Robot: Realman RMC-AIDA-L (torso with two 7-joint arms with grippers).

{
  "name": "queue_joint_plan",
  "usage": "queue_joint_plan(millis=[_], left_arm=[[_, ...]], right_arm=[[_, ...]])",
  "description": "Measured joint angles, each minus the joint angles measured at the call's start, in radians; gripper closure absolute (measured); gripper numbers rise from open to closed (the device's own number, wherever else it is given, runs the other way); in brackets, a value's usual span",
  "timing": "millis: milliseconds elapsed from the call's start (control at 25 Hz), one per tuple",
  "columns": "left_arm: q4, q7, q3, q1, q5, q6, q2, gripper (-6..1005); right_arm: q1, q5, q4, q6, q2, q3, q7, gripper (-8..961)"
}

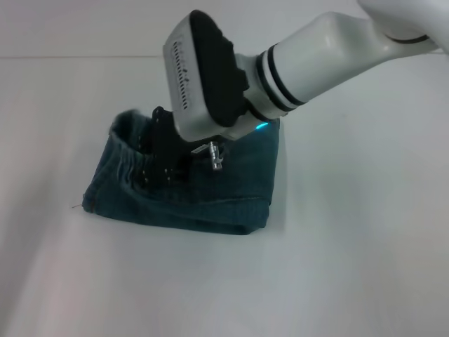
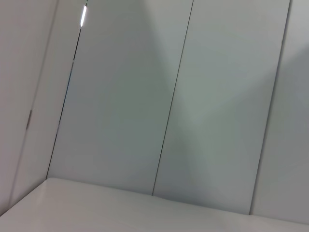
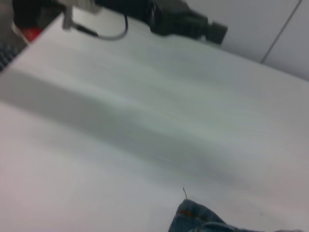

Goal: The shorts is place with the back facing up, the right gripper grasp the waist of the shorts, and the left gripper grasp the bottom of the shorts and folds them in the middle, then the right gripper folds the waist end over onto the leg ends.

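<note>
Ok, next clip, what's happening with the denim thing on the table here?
The blue-green washed denim shorts lie folded into a compact bundle on the white table. The right arm's black two-fingered pincer is down on the bundle's elastic waist end, at the robot's left side of it; whether it is gripping cannot be seen. The left pincer is out of the head camera's sight, its wrist camera showing only wall panels.
</note>
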Motion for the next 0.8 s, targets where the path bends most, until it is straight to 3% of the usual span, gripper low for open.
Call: queue_joint_plan(millis=[200,400,520,720,800], left_arm=[[0.001,0.000,0.002,-0.003,0.006,-0.006,0.001,940],[0.001,0.004,0.006,-0.011,0.007,-0.008,0.001,935],[0.001,0.005,0.008,-0.016,0.007,-0.008,0.002,932],[0.002,0.006,0.031,-0.019,0.009,0.001,0.003,926],[0.007,0.007,0.070,-0.019,0.011,0.008,0.003,924]], right_arm=[[-0.017,-0.001,-0.041,0.002,-0.004,-0.026,0.031,742],[-0.047,-0.005,-0.089,-0.011,-0.007,-0.036,0.046,495],[-0.096,-0.006,-0.162,-0.005,-0.012,-0.035,0.064,249],[-0.234,-0.005,-0.308,-0.012,-0.023,0.044,0.100,57],[-0.265,0.000,-0.327,-0.018,-0.022,0.065,0.100,54]])
